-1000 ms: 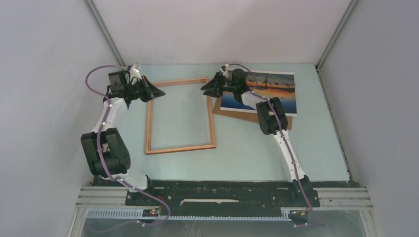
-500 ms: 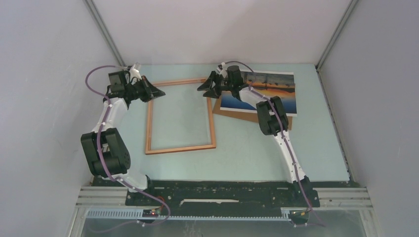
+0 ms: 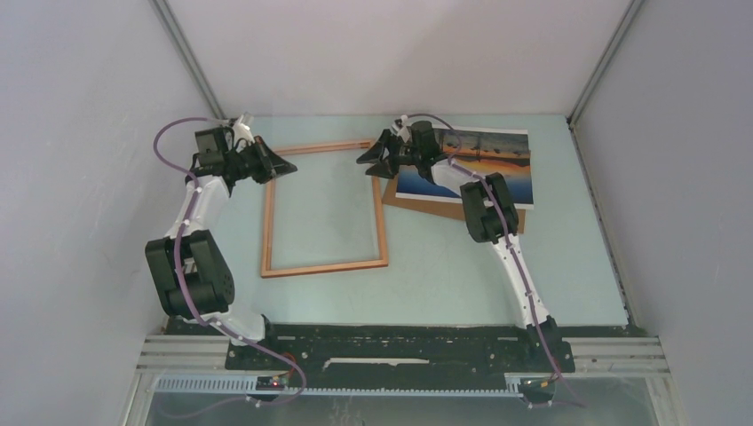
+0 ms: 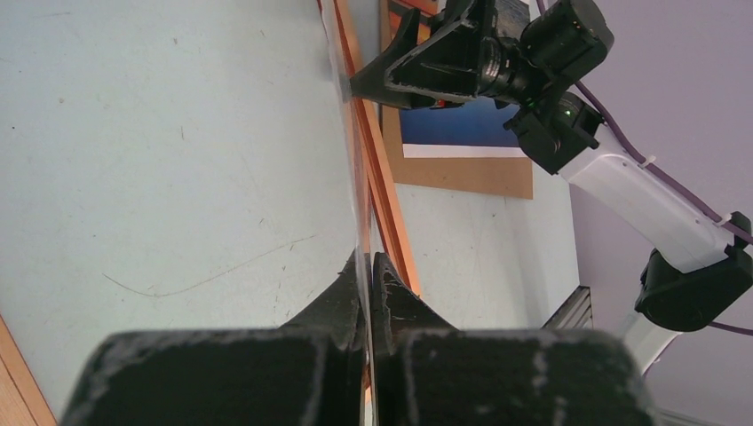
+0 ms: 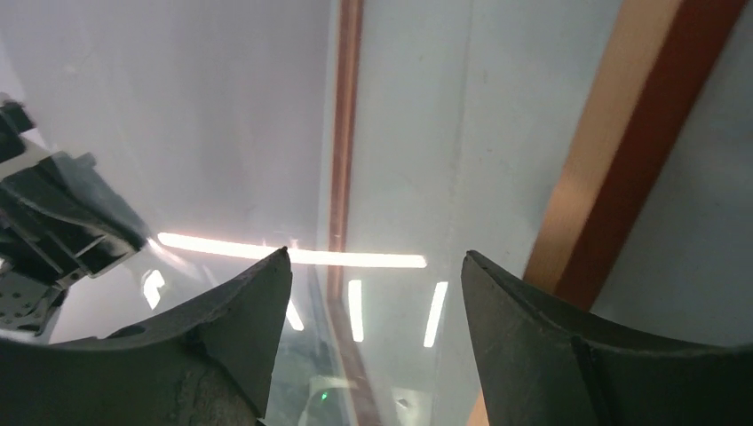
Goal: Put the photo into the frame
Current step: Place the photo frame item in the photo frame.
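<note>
Left jaws pinching pane (image 4: pixel 353 177), right jaws apart, frame (image 3: pixel 324 264) lengthwise near-far

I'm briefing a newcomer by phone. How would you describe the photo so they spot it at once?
On the pale green table, look to the far right side. The photo lies on a brown backing board, right of the wooden frame. It alone is printed: orange sunset over blue water, white border.

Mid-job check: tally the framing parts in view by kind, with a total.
frame: 1
photo: 1
backing board: 1
clear pane: 1
Total: 4
</note>
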